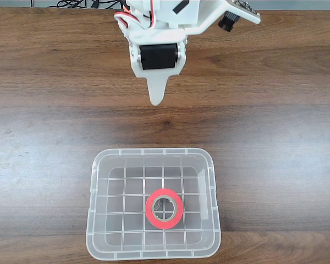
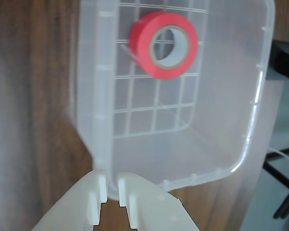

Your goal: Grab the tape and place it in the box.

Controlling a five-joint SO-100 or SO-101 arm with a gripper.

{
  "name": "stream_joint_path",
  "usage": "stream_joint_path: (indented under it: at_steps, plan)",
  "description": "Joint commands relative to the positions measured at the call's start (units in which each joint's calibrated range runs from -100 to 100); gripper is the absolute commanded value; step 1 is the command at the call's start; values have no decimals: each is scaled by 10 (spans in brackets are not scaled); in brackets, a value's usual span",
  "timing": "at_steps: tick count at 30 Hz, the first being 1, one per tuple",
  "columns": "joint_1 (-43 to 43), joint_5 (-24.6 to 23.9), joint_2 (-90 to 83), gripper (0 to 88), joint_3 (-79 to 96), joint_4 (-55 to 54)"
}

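Observation:
The red-orange tape point(image 1: 152, 212) lies flat on the grid bottom of the clear plastic box point(image 1: 154, 152), slightly right of its middle in the fixed view. In the wrist view the tape point(image 2: 142, 45) rests inside the box point(image 2: 254, 115) near its far wall. My white gripper point(image 1: 155, 99) hangs above the bare table, well clear of the box's far rim in the fixed view. Seen from the wrist, the gripper point(image 2: 112, 179) is shut with nothing between its fingers, just outside the box's near corner.
The box stands at the near edge of a wooden table point(image 1: 275, 126). The arm's body point(image 1: 159, 33) sits at the top of the fixed view. A black frame point(image 2: 284, 57) shows past the table edge in the wrist view.

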Motion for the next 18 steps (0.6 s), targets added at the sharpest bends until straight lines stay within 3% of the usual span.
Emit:
stream_joint_path:
  at_steps: [1, 9, 18]
  plan:
    - [7, 2, -213, 12, 168, 9]
    - [-11, 1, -439, 13, 477, -21]
    - [-19, 2, -649, 12, 879, -232]
